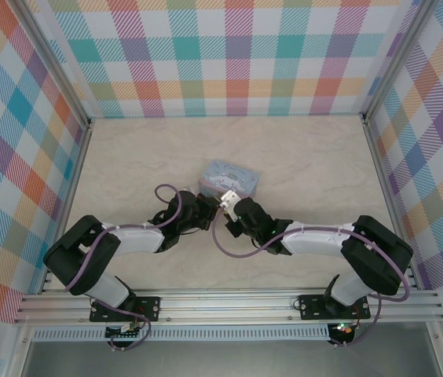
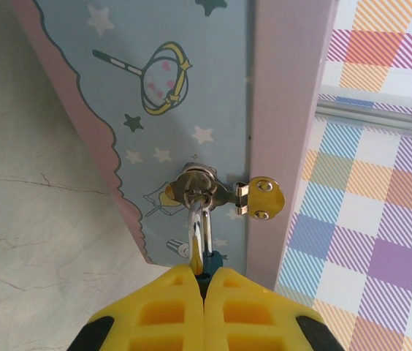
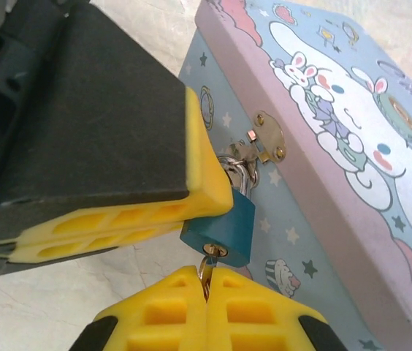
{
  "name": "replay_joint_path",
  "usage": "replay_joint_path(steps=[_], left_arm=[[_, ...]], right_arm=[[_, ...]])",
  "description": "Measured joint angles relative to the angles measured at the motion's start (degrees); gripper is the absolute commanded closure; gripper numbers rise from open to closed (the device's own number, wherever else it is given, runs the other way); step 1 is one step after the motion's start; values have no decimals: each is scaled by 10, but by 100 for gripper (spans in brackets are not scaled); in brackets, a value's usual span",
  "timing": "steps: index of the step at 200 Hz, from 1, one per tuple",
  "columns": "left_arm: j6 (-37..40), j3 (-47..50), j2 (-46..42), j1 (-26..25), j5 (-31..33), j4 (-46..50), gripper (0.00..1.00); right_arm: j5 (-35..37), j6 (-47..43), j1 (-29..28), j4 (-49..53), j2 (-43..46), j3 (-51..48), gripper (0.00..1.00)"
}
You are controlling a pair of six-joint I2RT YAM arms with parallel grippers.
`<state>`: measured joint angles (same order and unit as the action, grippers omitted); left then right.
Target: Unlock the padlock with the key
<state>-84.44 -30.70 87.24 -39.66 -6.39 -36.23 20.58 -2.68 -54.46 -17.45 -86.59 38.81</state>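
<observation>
We see both arms reaching inward to meet at the near side of the pale blue cartoon-printed tin (image 1: 233, 173), which sits near the middle of the marbled surface (image 1: 127, 157). The padlock (image 3: 220, 225), small and teal-blue, hangs at the tin's front wall, its thin silvery shackle (image 2: 197, 228) threaded through the loop of the gold hasp (image 2: 263, 197) just below the lid's pink edge. The left hand (image 2: 204, 274) is closed, its yellow fingers pinching the padlock's body; from its own wrist camera we make out only a sliver of teal between the tips. The right hand (image 3: 206, 284) is also closed, gripping the key (image 3: 207, 266), of which just a short stretch of thin metal shows above the fingertips. That metal runs up to the brass-ringed keyhole in the padlock's underside, though we cannot tell how deep it sits. The shackle looks seated in the padlock's body. The two hands sit just beside each other, nearly touching, with the padlock between them.
</observation>
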Motion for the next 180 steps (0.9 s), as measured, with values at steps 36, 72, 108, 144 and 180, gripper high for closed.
replay_joint_path(steps=[36,72,108,144,180], left_arm=[[3,0,0,0,-1,7,100],[38,0,0,0,9,40,100],[92,0,4,0,25,81,100],[132,-2,16,0,30,75,100],[147,-11,49,-1,30,42,100]], right_arm=[[-18,17,6,20,17,-1,63],[-155,23,70,73,106,-19,40],[-290,63,169,112,158,-32,34],[-346,133,235,154,122,-17,33],[-365,195,246,171,64,10,32]])
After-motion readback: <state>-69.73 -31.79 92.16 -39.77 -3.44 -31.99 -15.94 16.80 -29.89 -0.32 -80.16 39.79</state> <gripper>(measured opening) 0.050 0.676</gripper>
